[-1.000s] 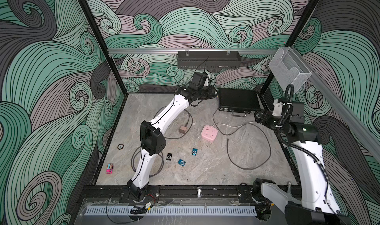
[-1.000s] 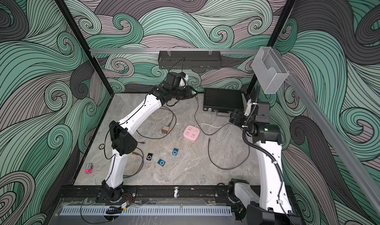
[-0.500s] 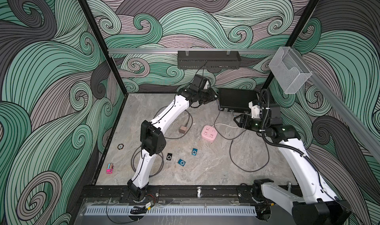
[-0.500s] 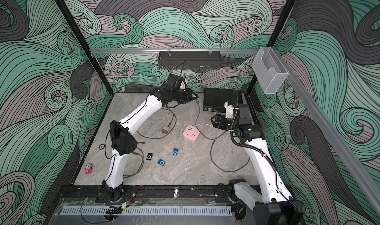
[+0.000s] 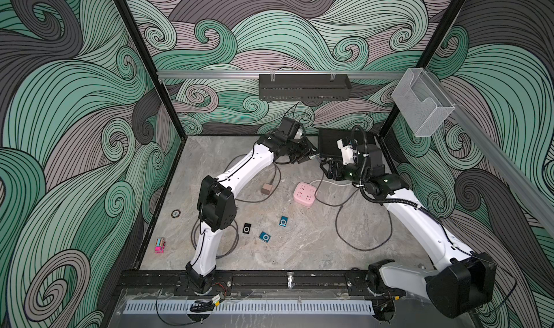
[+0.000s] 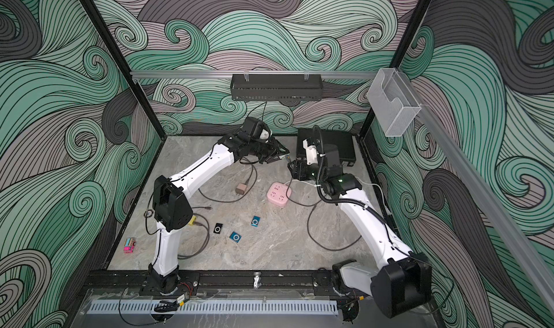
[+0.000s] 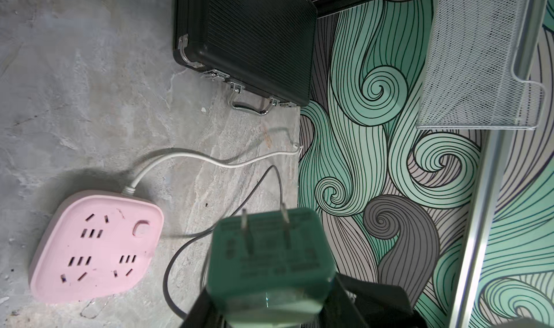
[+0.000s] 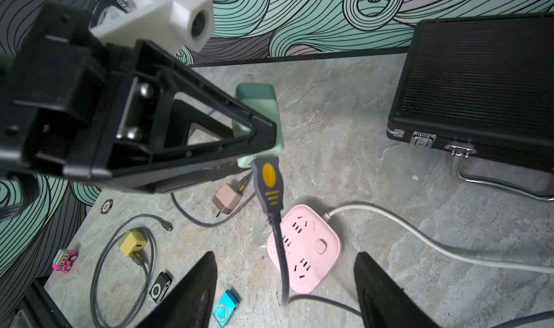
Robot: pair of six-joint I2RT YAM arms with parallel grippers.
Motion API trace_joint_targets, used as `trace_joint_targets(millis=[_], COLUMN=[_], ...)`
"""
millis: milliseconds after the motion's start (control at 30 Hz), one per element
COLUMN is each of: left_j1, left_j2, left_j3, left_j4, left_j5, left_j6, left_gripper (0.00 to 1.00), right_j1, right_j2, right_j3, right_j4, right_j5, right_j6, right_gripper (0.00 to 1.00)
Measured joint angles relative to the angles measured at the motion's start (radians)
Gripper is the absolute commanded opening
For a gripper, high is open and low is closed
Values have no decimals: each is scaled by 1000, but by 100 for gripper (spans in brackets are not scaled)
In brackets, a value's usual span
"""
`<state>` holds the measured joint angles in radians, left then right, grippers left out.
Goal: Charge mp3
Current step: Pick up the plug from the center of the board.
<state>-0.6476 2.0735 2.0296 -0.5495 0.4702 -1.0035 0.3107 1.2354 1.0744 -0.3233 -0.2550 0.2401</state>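
Three mp3 players lie on the floor: a black one point(image 5: 247, 228) point(image 8: 160, 286) and two blue ones point(image 5: 265, 236) point(image 5: 283, 221). My left gripper point(image 5: 311, 157) point(image 7: 269, 296) is shut on a green charger adapter point(image 7: 269, 257) point(image 8: 259, 113), held in the air with its prongs pointing away. A grey cable with a yellow-marked plug point(image 8: 268, 185) hangs from the adapter. My right gripper point(image 5: 325, 167) point(image 8: 284, 253) is open just below it. In the right wrist view the cable passes between its fingers, unpinched. The pink power strip point(image 5: 305, 193) point(image 7: 96, 245) lies below.
A black case point(image 5: 329, 146) lies at the back right. A brown adapter point(image 5: 266, 188), a yellow adapter point(image 8: 133, 244) with coiled cable, a pink toy car point(image 5: 159, 245) and a small ring point(image 5: 175, 213) lie on the floor. A black basket point(image 5: 304, 87) hangs on the back wall.
My right arm has swung from the right wall in toward my left gripper, and its jaws have narrowed a little. The left gripper still holds the green adapter.
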Motion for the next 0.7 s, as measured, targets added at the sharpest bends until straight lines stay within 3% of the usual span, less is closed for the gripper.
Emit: trace_joint_targets(millis=[267,467,700], left_j1=[-4,-10,-10], left_j2=[-39,-49,-92], left_j3=[-63,-114,-196], left_j4=[80,109,174], left_j5=[52,71,80], left_j6=[-56,-83,-124], left_gripper=[27,27,27], right_j1=[35,60,80], right_j2=[44,74,77], right_j3=[-4,-21,-35], right_j4=[110,182,208], right_j5=[6,32,61], right_j6=[-17,-19,-12], right_gripper=[62,47,42])
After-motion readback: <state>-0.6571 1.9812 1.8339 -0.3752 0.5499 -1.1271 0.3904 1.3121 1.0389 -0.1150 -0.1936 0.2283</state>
